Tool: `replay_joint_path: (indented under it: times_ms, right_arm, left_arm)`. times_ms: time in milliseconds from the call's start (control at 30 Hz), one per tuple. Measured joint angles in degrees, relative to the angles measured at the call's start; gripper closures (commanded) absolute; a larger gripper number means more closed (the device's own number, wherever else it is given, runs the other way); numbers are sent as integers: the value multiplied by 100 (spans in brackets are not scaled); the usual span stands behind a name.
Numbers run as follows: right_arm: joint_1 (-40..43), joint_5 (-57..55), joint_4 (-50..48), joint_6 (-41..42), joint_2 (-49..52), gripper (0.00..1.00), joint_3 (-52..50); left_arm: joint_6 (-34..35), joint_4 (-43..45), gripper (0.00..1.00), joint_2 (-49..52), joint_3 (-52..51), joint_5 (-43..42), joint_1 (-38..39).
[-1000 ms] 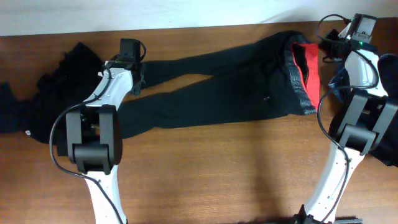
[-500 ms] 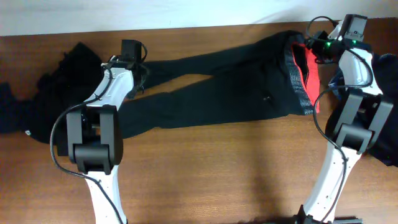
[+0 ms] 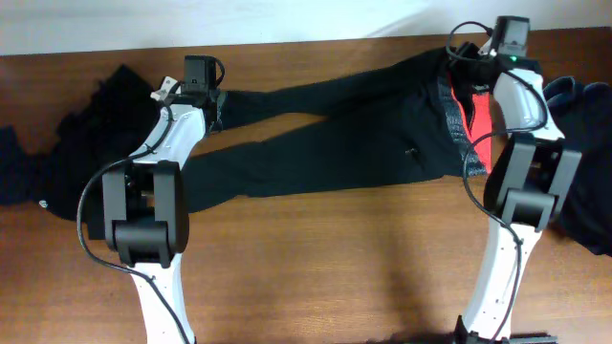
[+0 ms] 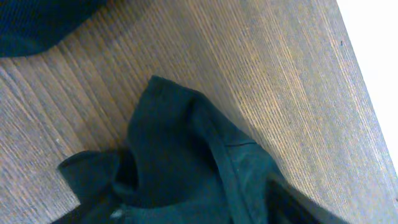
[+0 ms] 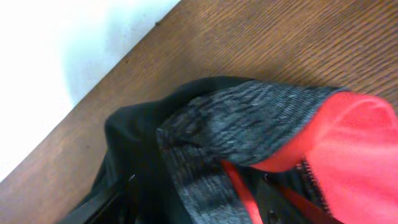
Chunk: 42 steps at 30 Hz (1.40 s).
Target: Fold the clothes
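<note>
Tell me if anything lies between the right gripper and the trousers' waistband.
Nothing visible does. The right gripper sits right at the grey waistband; its wrist view shows nothing over it, only red lining beside it and bare table.

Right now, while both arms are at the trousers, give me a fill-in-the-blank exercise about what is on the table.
1. The long black trousers lie stretched across a ___ table.
2. Their speckled waistband is ___ in colour.
3. The lining showing inside that waistband is bright ___.
4. The heap of dark clothes lies on the side of the ___ arm.

Missing words: wooden; grey; red; left
</note>
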State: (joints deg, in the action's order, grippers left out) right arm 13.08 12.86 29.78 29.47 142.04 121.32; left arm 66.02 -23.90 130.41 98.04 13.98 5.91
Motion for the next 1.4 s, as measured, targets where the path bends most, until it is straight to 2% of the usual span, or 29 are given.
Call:
replay_joint_path:
  times_ms: [300,933,1267,1400]
  right_arm:
    - [-120,-457,-498,518,0,35,0]
    - [-197,-894,-1281,717,55,31,2]
    - [-306,-970,-1419,1034,291,34,4]
    - [-306,-1045,-1224,1480,293,34,4]
  left_arm:
    - [262,0,55,0,0,0,0]
    - [262,232,57,70,0,57,-4]
    - [365,256,60,262,2,-50,-4]
    - [415,249,61,262,2,-103,-15]
